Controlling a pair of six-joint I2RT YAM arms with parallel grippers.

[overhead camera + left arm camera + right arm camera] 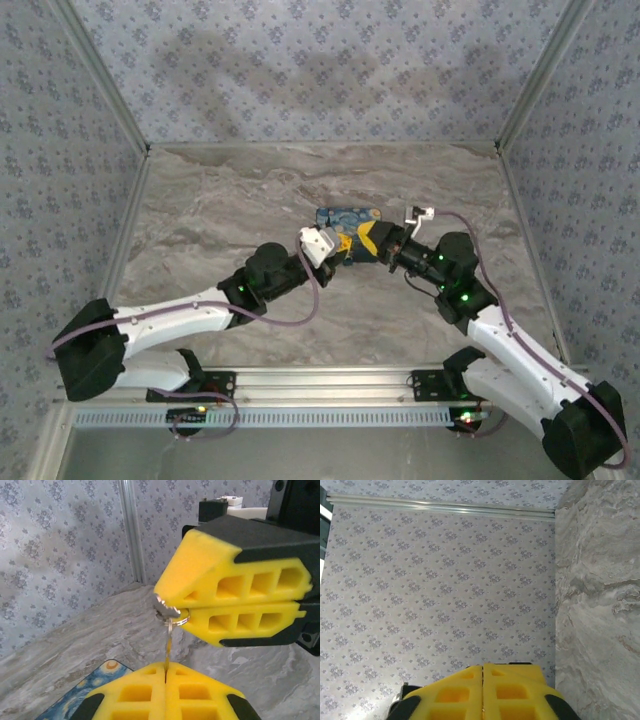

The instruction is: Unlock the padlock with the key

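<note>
Key (169, 617): thin, stiff, light, prob. slick. L jaws pinch blade, lower ctr; R jaws pinch ring end. Best grip: flat faces.

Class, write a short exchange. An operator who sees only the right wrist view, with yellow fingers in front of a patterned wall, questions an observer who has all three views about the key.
Operator: My right gripper looks shut. Is it holding anything?
Observer: Yes. The left wrist view shows it pinching the silver ring end of the key.
Operator: Where is the other arm?
Observer: Facing yours. The left gripper is shut on the key's blade, which hangs down from the ring.
Operator: What is underneath?
Observer: A starry-painted mat. In the top view the two grippers meet over it.
</note>
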